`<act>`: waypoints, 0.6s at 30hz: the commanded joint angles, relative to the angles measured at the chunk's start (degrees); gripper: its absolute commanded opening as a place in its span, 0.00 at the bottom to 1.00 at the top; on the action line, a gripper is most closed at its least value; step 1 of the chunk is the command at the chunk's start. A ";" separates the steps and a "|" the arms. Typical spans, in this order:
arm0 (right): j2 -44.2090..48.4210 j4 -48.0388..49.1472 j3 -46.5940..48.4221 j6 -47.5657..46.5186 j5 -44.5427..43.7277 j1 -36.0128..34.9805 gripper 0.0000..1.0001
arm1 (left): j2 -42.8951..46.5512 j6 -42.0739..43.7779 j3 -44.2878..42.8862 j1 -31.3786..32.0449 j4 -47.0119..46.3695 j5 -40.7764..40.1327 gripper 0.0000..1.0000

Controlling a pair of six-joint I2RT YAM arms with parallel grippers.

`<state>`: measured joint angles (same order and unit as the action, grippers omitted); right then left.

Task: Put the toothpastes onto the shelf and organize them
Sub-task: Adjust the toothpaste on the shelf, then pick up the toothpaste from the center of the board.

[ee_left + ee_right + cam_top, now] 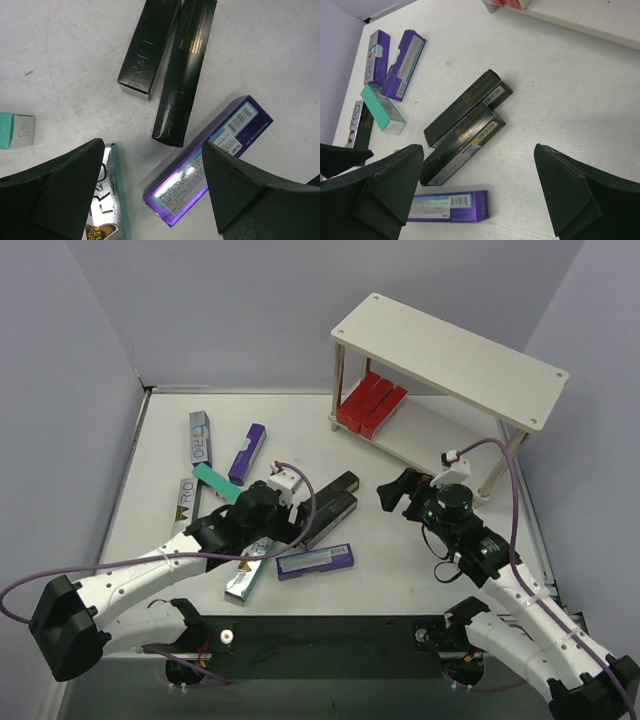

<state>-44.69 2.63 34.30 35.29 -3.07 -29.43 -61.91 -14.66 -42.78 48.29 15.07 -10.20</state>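
My left gripper [152, 150] is spread wide with nothing between its fingers. It hangs over the table [400, 570] just on the near side of the pair of black cartons [335, 502]. A shiny purple carton [210, 160] lies flat under one fingertip [235, 190], close to the near end of the black pair. A silver-and-teal carton [248, 570] lies under the other fingertip [65, 185], nearer to me than the pair and to its left.

My right gripper [477, 147] is fully spread too and holds nothing. It hangs above the table to the right of the black pair, facing it.

The two black cartons lie side by side, close together, slanting away to the right. To the left of the pair, beside my left arm, lies a silver-and-black carton [185, 502]. Beyond the pair and to its left is a teal carton [218, 483]. Farther that way are a plain purple carton [247, 453] and a silver-and-purple carton [201, 438].

Well beyond the pair and to its right stands the shelf [450, 360]. Three red cartons [372, 403] lie packed side by side on the left end of its lower board.
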 commanded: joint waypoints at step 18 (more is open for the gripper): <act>16.82 -20.21 0.06 -6.10 1.14 0.52 0.99 | -26.85 2.71 -11.09 6.64 0.14 -5.80 0.82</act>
<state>-29.23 -15.16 34.13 31.14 -1.67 -29.23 -86.24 -12.16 -51.09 54.68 17.50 -14.83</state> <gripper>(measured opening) 0.991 0.849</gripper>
